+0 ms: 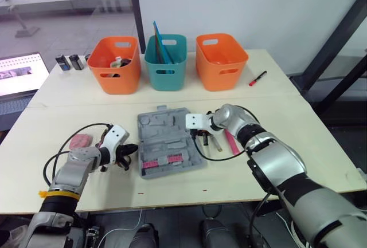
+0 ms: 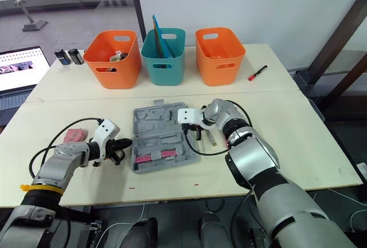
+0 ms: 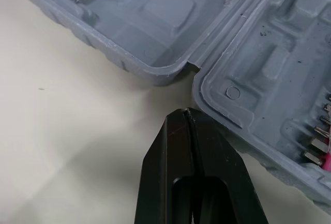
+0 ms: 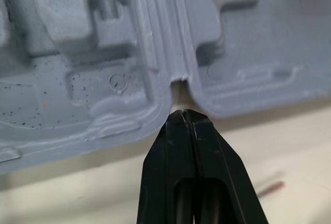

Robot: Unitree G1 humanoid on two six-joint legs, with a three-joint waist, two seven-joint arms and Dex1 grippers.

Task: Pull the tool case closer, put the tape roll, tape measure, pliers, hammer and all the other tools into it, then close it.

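The grey tool case point(image 1: 169, 139) lies open in the middle of the table, with a pink strip of bits point(image 1: 162, 161) in its near half. My left gripper point(image 1: 133, 148) is shut, its tips at the case's left edge by the hinge notch point(image 3: 192, 66). My right gripper point(image 1: 193, 129) is shut too, its tips point(image 4: 182, 113) against the hinge notch on the case's point(image 4: 103, 53) right edge. Black-handled pliers point(image 1: 203, 139), a slim metal tool point(image 1: 218, 143) and a pink tool point(image 1: 231, 142) lie just right of the case. A pink object point(image 1: 80, 141) sits to the left.
Three bins stand at the back: an orange bin point(image 1: 114, 63) holding small items, a teal bin point(image 1: 166, 62) with blue sheets, and an orange bin point(image 1: 221, 60). A red marker point(image 1: 258, 78) lies at the back right. A laptop point(image 1: 20, 73) and two black blocks point(image 1: 69, 62) are at the far left.
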